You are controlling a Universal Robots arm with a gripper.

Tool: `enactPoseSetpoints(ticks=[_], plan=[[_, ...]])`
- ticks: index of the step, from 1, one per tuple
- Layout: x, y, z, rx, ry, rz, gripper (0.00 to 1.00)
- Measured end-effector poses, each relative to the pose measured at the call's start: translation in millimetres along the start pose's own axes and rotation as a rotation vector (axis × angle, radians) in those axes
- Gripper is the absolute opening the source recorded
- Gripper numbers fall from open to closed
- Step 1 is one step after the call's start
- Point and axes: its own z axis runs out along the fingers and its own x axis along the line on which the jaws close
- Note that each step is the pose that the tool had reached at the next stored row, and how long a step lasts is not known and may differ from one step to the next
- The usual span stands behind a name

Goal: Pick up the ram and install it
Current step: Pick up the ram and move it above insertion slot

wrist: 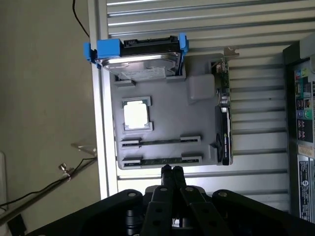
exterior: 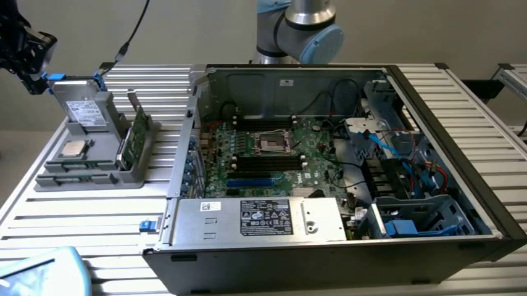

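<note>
**Wrist and exterior views.** The end effector [wrist: 172, 170] is shown clenched, its two fingers pressed together with nothing gripped, poised over the near edge of the grey holder [wrist: 197, 120]. The ram [wrist: 161, 160] is seated in the holder slot closest to the fingertips and is untouched. A second stick [wrist: 161, 141] is set in the parallel slot beside it. A processor chip [wrist: 135, 114], hard drive [wrist: 140, 64] and green card [wrist: 224, 125] are carried by the same holder, which is placed on the slatted desk [exterior: 91, 216] beside the open computer case [exterior: 288, 80].
</note>
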Motion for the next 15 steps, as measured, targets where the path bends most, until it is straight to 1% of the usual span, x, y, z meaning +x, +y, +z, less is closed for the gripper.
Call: enactPoseSetpoints(ticks=[15], plan=[[0.0, 0.0, 0.4, 0.0145, 0.014, -0.273, 0.11]])
